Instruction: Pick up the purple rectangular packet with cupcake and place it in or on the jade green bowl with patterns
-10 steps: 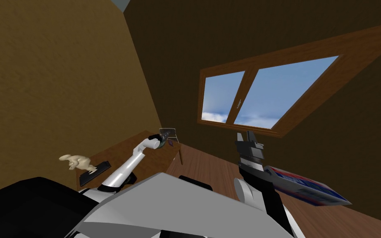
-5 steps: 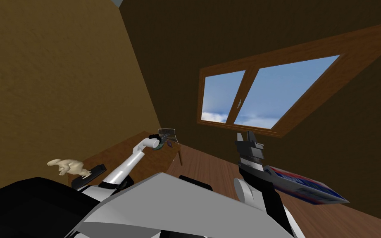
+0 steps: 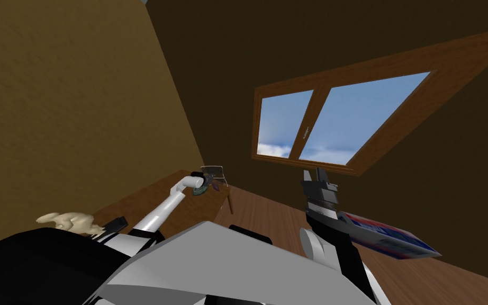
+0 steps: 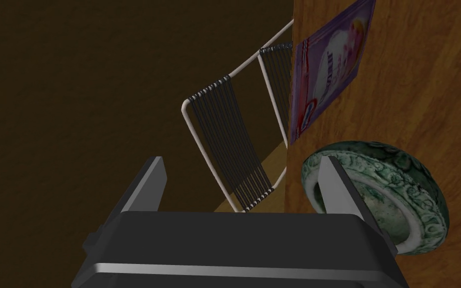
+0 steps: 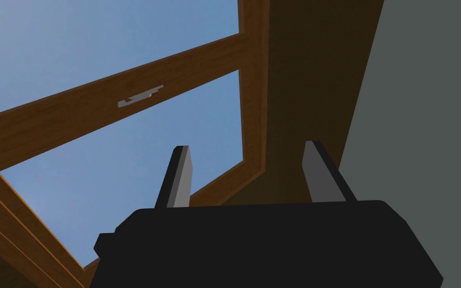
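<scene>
My left gripper [image 4: 240,160] hangs spread and empty at the edge of the table [image 4: 424,110], one finger in front of the jade green patterned bowl [image 4: 399,200], the purple cupcake packet [image 4: 329,65] lying flat on the wood near it along that edge, a wire chair [image 4: 224,135] alongside, and my right gripper [image 5: 247,150], also spread, raised apart

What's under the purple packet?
The packet lies flat on the wooden table, at its edge, near the bowl. The packet covers the spot beneath it, so anything there is hidden.
</scene>
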Robot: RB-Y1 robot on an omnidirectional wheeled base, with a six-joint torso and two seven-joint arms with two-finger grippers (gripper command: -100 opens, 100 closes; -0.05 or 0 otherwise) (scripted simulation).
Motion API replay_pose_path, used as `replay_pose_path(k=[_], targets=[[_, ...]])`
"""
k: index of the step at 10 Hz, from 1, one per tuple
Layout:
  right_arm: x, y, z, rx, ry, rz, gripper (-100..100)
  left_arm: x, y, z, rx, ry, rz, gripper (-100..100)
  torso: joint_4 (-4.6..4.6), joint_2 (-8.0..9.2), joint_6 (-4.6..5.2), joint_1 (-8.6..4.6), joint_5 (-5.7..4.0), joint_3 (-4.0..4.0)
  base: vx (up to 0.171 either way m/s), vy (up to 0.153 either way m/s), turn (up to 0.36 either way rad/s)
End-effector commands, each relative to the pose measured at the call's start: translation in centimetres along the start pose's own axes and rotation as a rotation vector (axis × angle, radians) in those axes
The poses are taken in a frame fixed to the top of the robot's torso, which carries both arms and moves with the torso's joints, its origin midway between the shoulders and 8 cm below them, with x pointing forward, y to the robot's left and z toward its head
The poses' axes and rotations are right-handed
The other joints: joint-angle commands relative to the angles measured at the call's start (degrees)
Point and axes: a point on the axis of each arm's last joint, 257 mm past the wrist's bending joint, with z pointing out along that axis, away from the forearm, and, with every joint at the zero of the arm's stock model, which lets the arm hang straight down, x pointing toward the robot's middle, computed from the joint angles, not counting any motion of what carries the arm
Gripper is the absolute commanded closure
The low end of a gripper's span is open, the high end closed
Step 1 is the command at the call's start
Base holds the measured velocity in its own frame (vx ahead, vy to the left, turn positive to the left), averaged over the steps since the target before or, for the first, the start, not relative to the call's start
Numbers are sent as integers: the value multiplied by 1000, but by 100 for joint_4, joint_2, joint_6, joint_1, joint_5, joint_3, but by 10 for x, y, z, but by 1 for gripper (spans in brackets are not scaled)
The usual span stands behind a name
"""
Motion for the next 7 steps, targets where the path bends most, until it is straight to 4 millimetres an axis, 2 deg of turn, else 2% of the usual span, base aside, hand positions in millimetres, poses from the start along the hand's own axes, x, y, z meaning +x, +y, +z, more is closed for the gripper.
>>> replay_pose_path(k=[1,3,7], targets=[[0,0,0,0,0,0,0,-4,15,4,-63,11,-7,-100,0,0,0,0,0,0,52,16,-67],[0,0,0,0,0,0,0,-1,25,3,-101,20,-7,-100,-1,-2,0,-4,-1,-1,37,11,-13],[0,0,0,0,0,0,0,-2,63,3,-248,55,-21,-100,-2,-9,2,1,0,-5,59,23,-51]])
